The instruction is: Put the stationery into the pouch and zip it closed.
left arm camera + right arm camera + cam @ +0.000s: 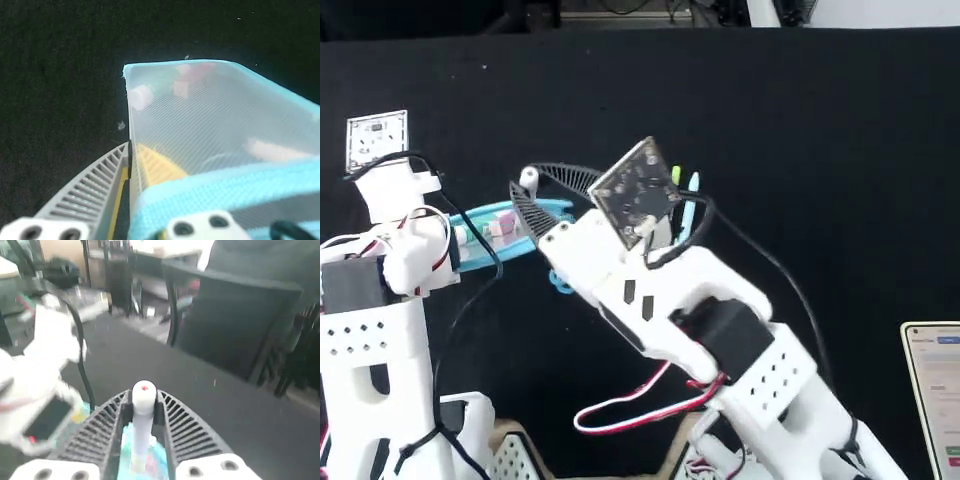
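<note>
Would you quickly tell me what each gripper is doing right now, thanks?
Left gripper: closed on the pouch.
Right gripper: closed on a white pen.

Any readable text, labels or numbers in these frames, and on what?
Nothing is legible.
Screen at the table's right edge: text lines, too small.
White card at the table's left: markings, too blurred.
Pouch and white pen: no print seen.
</note>
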Controlling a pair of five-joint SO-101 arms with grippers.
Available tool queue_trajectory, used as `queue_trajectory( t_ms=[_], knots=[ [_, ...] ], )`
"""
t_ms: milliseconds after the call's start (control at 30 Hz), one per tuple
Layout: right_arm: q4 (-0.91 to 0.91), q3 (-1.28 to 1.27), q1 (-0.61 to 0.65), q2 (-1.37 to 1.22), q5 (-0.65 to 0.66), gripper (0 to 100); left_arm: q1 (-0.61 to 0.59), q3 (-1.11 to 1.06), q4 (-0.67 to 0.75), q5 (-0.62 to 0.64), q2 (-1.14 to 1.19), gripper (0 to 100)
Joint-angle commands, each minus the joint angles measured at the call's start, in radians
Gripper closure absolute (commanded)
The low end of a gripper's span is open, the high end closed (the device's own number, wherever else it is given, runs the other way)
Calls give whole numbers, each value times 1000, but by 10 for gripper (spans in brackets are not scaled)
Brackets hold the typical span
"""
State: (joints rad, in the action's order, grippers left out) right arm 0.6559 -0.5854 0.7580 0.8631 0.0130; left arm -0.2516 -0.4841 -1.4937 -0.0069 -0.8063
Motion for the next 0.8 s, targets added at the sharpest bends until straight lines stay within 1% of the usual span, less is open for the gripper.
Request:
queue_trajectory(
  t_ms=[0,100,167,267,367,533,600,767],
  knots=[
    [-17,-70,8,13,-3,987,-8,-5,12,0,11,970],
    [3,-107,54,13,3,986,-8,-5,12,0,11,970],
    [55,-104,107,12,68,981,-8,-5,12,0,11,970],
    [141,-79,180,12,184,925,-8,-5,12,0,11,970],
    [195,-65,215,12,233,904,-8,-5,12,0,11,970],
    [209,-56,201,24,236,900,-8,-5,12,0,11,970],
    [249,-22,178,53,233,899,-8,-5,12,0,11,970],
    [413,134,97,142,238,898,-8,-5,12,0,11,970]
  ],
)
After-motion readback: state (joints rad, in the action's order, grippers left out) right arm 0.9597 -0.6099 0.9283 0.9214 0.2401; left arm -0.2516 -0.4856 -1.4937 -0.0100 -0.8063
